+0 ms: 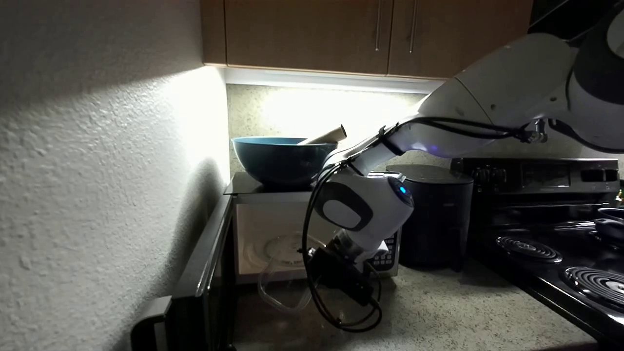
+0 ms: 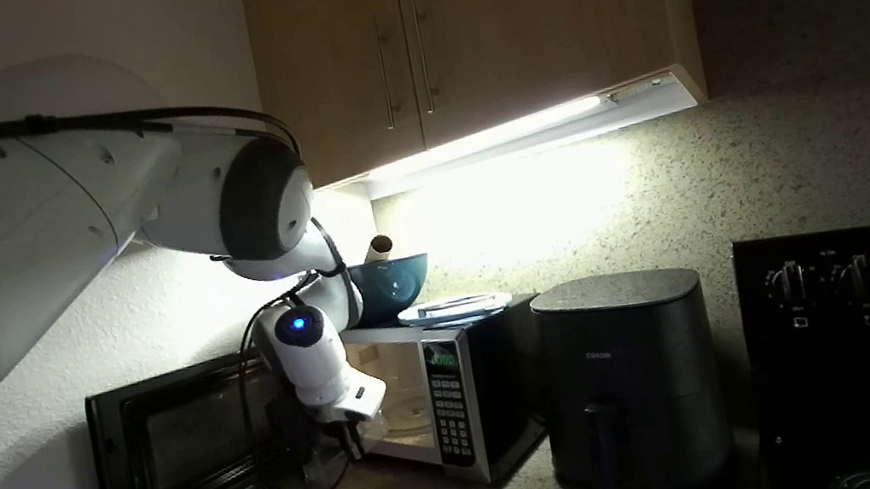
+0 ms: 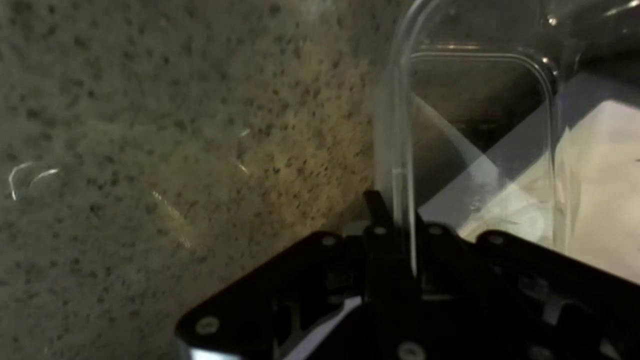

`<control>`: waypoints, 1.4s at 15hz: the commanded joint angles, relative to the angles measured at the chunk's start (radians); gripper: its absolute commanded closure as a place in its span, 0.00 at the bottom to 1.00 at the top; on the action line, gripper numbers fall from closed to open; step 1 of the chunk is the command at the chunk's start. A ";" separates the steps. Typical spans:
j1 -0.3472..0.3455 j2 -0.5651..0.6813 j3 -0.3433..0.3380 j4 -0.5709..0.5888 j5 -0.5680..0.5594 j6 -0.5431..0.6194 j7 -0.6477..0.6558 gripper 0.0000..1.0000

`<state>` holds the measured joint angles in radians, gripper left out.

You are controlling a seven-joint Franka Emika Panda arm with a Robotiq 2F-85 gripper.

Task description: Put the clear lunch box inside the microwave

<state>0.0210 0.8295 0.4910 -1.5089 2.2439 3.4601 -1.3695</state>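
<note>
The clear lunch box [image 1: 285,287] hangs in front of the microwave's lower opening and looks tilted. In the wrist view the lunch box [image 3: 480,125] extends up and right from the jaws. My gripper [image 3: 400,220] is shut on its near side wall. The silver microwave [image 2: 456,414] stands on the counter with its door [image 1: 195,273] swung open to the left. Its lit interior with the glass turntable shows in both exterior views. The arm partly covers the opening, and the fingertips are hard to see in the exterior views.
A large blue bowl [image 1: 285,161] with a cardboard tube [image 1: 324,135] and a round lidded dish [image 2: 455,308] stand on the microwave. A black air fryer [image 2: 633,387] stands right of it. A stove [image 1: 546,243] is farther right. A wall [image 1: 97,170] borders the open door.
</note>
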 commanded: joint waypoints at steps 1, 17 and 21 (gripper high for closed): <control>0.072 -0.078 -0.092 -0.002 0.012 0.000 0.005 0.98; 0.365 0.038 -0.471 0.279 -0.163 -0.131 0.215 0.98; 0.434 0.084 -0.565 0.325 -0.131 -0.145 0.234 0.98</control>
<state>0.4080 0.8872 -0.0066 -1.2439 2.0715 3.3293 -1.1616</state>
